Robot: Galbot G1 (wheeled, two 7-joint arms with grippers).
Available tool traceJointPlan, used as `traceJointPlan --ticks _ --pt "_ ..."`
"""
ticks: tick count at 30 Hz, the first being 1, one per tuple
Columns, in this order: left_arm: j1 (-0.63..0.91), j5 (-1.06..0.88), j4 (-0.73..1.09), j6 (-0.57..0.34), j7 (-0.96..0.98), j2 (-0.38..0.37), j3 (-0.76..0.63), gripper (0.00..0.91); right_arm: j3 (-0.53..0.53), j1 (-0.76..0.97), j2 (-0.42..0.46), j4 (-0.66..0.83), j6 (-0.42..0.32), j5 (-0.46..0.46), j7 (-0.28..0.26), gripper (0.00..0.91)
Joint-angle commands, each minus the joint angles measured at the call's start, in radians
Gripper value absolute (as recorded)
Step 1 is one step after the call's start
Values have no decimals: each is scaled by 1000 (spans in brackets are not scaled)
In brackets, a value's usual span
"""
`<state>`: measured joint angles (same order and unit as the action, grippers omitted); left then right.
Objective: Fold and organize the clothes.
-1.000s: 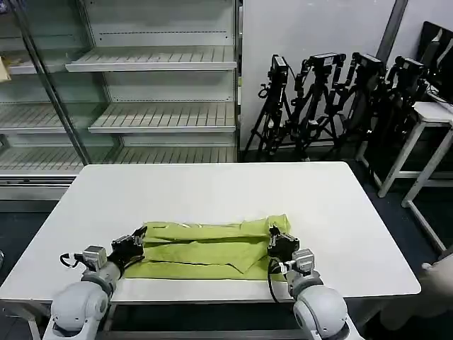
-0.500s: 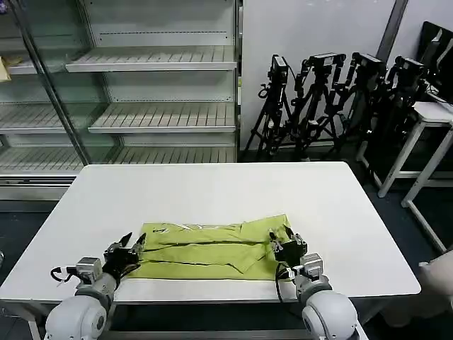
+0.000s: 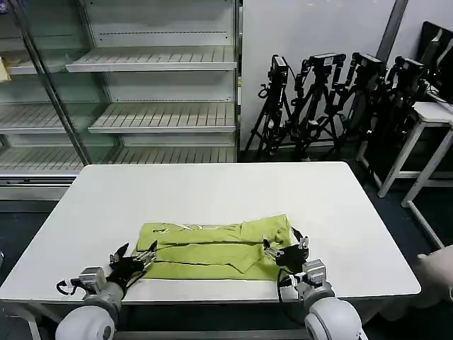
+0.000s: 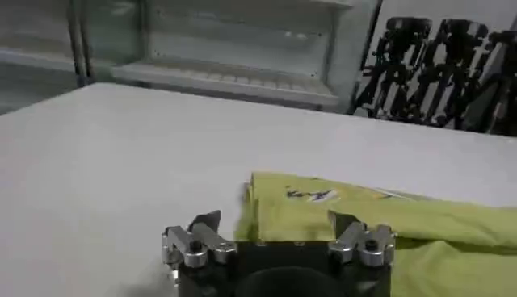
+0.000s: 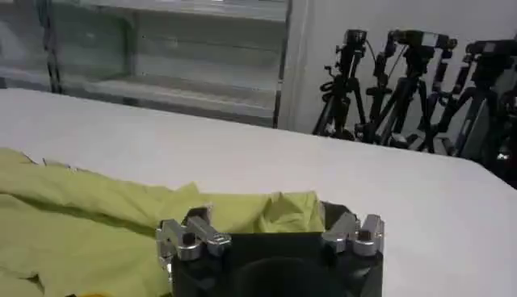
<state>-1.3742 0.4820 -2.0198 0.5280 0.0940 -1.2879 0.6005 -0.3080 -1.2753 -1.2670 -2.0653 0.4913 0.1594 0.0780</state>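
White table (image 3: pixel 212 191), far half bare, shelving (image 3: pixel 141 92) and tripods (image 3: pixel 333 99) behind. Folded lime T-shirt (image 3: pixel 212 248) lies near the front edge, wide bare margins on both sides. Left gripper (image 3: pixel 132 259) at the shirt's left end, jaws spread, holding nothing. Right gripper (image 3: pixel 284 248) at the right end, also spread and empty. Left wrist view shows the collar label (image 4: pixel 311 194); the right wrist view shows a bunched corner (image 5: pixel 287 211). Both arms low at the front edge.

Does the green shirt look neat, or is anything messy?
A bit messy. The T-shirt lies folded into a long band on the table, but it is wrinkled and its end by the right gripper is bunched. Both grippers, left too, are open.
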Motion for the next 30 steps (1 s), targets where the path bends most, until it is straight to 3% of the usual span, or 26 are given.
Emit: traceJointPlan --ticks 1,21,25,30 --pt "1 25 56 -21 27 -7 -14 20 -4 -16 3 -5 -11 -2 -2 907" --pt "-14 -78 31 -60 -17 -10 -31 20 -4 -43 0 -9 -30 -6 1 907" --pt "-2 -74 29 -56 -25 31 11 20 -4 -43 2 -12 -31 -5 0 907" --pt "9 -68 10 -1 -81 143 165 20 -3 -38 2 -13 -32 -5 0 907"
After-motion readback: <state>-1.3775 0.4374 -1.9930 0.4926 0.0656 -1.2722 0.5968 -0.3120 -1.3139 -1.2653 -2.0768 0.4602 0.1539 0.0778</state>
